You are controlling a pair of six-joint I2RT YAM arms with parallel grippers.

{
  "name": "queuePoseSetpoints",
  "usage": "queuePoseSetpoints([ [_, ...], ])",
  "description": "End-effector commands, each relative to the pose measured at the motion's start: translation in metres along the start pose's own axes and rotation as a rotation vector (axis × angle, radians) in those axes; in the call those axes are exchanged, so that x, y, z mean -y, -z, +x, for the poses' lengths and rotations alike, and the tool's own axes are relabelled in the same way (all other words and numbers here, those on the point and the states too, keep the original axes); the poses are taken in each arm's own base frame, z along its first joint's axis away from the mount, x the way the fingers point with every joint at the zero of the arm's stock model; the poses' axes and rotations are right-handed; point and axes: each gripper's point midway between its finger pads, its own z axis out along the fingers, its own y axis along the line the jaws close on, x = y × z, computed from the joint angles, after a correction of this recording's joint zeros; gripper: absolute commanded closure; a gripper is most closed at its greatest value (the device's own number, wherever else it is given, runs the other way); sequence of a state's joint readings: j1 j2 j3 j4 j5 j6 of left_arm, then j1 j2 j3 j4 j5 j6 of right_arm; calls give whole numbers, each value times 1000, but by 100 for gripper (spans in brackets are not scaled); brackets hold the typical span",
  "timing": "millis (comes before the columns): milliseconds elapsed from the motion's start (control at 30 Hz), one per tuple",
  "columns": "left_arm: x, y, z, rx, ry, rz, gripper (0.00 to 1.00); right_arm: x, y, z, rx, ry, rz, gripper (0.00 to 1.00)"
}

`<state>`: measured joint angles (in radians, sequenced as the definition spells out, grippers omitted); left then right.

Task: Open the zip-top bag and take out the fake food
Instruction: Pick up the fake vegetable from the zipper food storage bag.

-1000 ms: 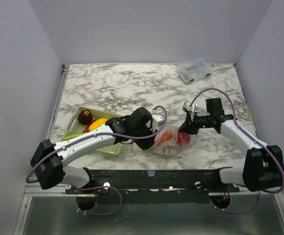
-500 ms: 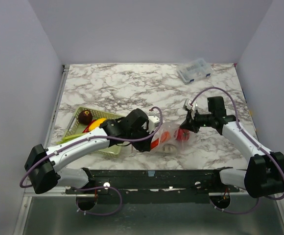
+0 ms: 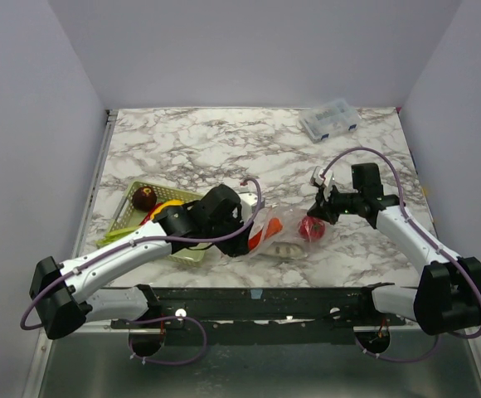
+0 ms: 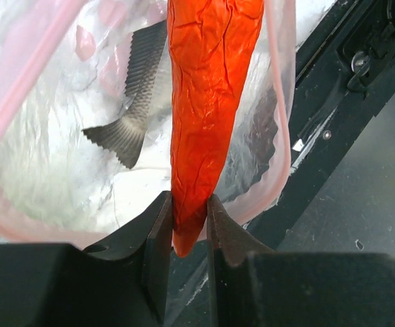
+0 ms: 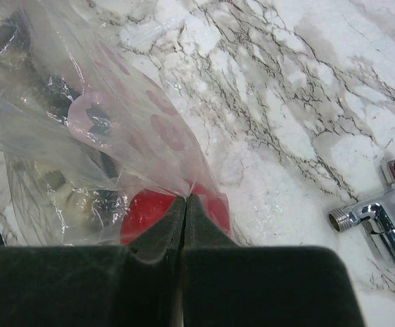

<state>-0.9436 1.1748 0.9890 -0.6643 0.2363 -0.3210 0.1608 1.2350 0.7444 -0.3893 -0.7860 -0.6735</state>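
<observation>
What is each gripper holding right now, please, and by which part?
The left gripper pinches the orange carrot by its narrow tip. The right gripper is shut on a fold of the clear bag, beside the red fruit.

Colour notes: tabletop, bag, toy food.
White marble table, grey-black veining. Clear zip-top bag, pale pink strip, faint pink spots. Vivid orange carrot, creased surface. Red round fruit behind the film. Pale green mesh basket with dark maroon ball and yellow piece.
</observation>
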Motion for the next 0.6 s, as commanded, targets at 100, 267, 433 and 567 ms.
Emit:
queuePoseSetpoints([
  [100, -17, 14, 13, -7, 57, -85, 100, 7, 1, -1, -7, 7, 39, 100],
  [267, -24, 24, 14, 0, 55, -126, 100, 8, 1, 0, -10, 6, 40, 100],
  [433, -31, 33, 15, -2, 43, -165, 100, 11, 1, 2, -22, 2, 53, 100],
  [567, -37, 41, 17, 4, 19, -197, 100, 13, 0, 4, -31, -1, 63, 100],
])
